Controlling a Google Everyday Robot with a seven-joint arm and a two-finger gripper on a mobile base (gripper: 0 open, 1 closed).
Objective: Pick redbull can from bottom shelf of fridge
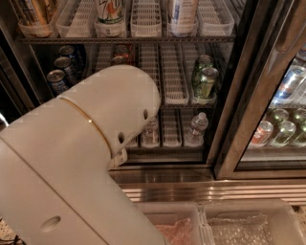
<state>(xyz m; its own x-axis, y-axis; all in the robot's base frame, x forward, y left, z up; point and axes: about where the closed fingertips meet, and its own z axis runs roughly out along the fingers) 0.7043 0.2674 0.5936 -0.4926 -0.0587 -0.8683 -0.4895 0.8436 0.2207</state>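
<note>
The fridge (pixel 224 124) stands open in front of me, with a black frame and a ribbed steel base (pixel 210 190). Its bottom shelf (pixel 171 130) has white slotted lane trays and holds two small clear water bottles (pixel 197 128). No redbull can shows; my arm's big white housing (pixel 95 143) covers the left part of that shelf. My gripper is out of view, hidden behind or beyond this housing.
The middle rack holds green cans (pixel 205 80), dark-blue soda cans (pixel 58 79) and red cola cans (pixel 119 53). Bottles stand on the top rack (pixel 111 14). A glass door at the right (pixel 282 119) shows more cans. Clear bins (pixel 239 225) sit below the base.
</note>
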